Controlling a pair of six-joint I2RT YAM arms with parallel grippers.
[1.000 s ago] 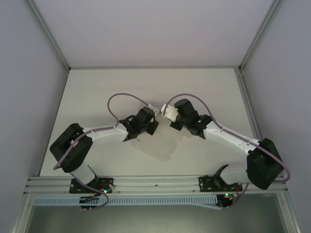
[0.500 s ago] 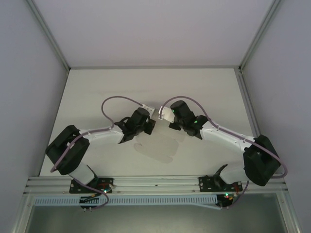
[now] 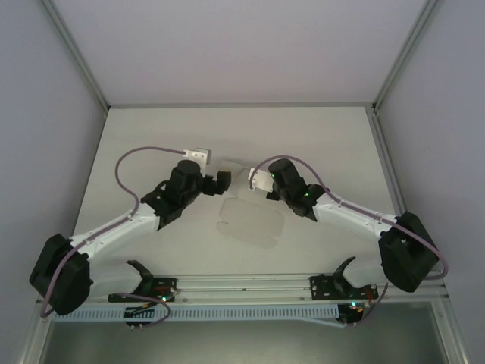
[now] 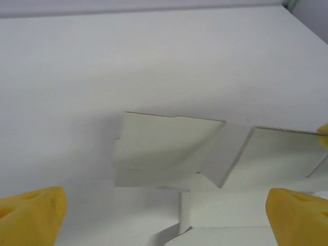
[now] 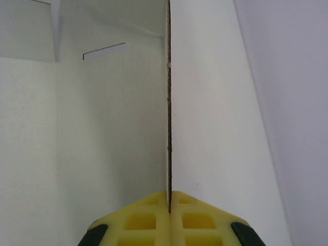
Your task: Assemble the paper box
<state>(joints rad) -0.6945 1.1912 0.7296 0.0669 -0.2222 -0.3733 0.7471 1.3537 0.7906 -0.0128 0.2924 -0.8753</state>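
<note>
The paper box (image 3: pixel 248 221), a partly folded sheet, lies mid-counter (image 3: pixel 151 136) with one flap pinched upright by the right claw (image 5: pixel 169 204). The left claw (image 3: pixel 218 180) has just released it and backed away leftward, jaws wide, probably leaving that fold to the right grip alone.

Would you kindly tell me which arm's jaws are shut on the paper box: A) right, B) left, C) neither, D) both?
A: the right gripper pinches a flap of the paper box edge-on, while the left gripper stands with jaws wide apart, empty.
</note>
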